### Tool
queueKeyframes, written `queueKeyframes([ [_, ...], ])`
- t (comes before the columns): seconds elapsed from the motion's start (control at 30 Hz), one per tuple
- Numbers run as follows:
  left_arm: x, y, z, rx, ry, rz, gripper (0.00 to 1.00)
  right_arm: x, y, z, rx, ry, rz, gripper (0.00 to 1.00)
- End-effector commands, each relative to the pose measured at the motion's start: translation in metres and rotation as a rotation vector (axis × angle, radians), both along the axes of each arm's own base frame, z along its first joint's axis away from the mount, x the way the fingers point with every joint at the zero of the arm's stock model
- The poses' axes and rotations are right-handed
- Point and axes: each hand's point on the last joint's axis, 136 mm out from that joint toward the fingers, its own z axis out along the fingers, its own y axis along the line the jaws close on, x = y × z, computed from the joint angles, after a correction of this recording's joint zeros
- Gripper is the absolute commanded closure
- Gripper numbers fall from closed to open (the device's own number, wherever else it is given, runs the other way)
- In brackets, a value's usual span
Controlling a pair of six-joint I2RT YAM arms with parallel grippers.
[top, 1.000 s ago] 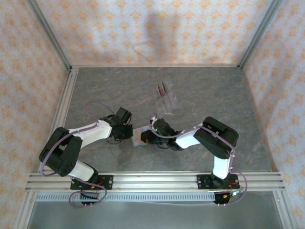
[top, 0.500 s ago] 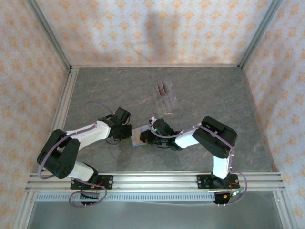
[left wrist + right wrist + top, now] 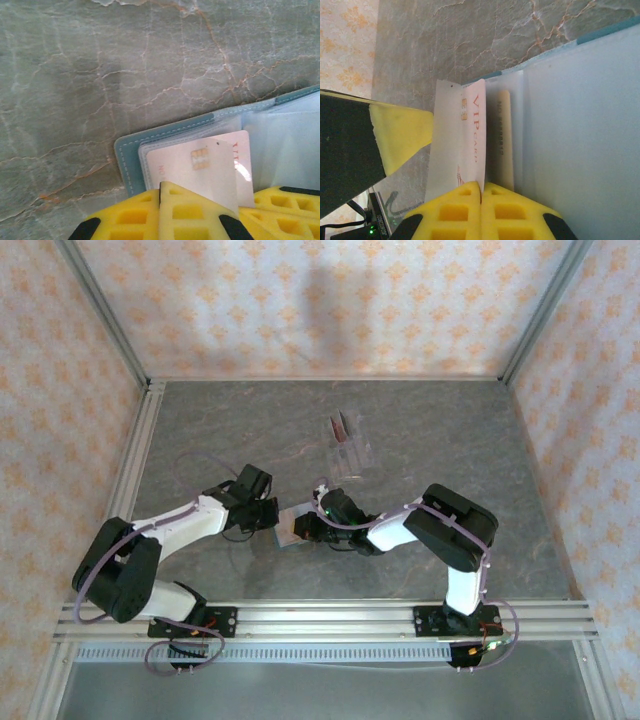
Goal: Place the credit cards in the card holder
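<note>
The card holder [image 3: 290,528] lies open on the grey table between my two grippers; its teal cover [image 3: 131,155] frames clear sleeves and a pale blue inside [image 3: 580,125]. A pale pink credit card [image 3: 185,167] with a chip and red "VIP" lettering [image 3: 470,130] sits partly inside a sleeve. My right gripper [image 3: 481,186] is shut on that card's edge. A second, cream card [image 3: 504,140] lies in the sleeve beside it. My left gripper [image 3: 160,187] is shut, its yellow fingertips over the holder's near edge, with nothing visible between them.
A clear plastic slotted rack [image 3: 350,452] stands further back at the table's middle, with dark red cards [image 3: 345,425] upright in it. Patterned walls and metal rails enclose the table on all sides.
The left arm's elbow has dropped and swung a little to the left. Both grippers and the card holder stay about where they were.
</note>
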Motion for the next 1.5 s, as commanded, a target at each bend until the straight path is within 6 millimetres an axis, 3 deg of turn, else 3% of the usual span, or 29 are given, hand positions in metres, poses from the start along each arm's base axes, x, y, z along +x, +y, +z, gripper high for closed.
queueKeyframes([
  [0.0, 0.001, -0.006, -0.003, -0.035, -0.001, -0.004, 1.00, -0.012, -0.017, -0.035, -0.121, 0.061, -0.009, 1.00],
  [0.43, 0.000, -0.009, -0.025, 0.015, 0.065, -0.011, 1.00, -0.013, -0.015, -0.036, -0.118, 0.064, 0.000, 1.00],
  [0.57, -0.003, -0.006, -0.031, 0.035, 0.085, -0.011, 1.00, -0.014, -0.013, -0.034, -0.110, 0.063, 0.009, 0.95],
  [0.77, -0.007, -0.002, -0.035, 0.054, 0.099, -0.009, 1.00, -0.012, -0.011, -0.019, -0.112, 0.038, 0.026, 0.78],
  [0.97, -0.008, -0.001, -0.034, 0.062, 0.097, -0.010, 1.00, -0.008, -0.009, 0.010, -0.141, -0.023, 0.059, 0.65],
  [1.27, -0.009, -0.002, -0.033, 0.063, 0.099, -0.018, 1.00, 0.009, -0.038, 0.039, -0.331, -0.128, 0.017, 0.61],
  [1.47, -0.009, -0.003, -0.030, 0.055, 0.091, -0.022, 1.00, 0.027, -0.049, 0.046, -0.438, -0.174, 0.027, 0.65],
])
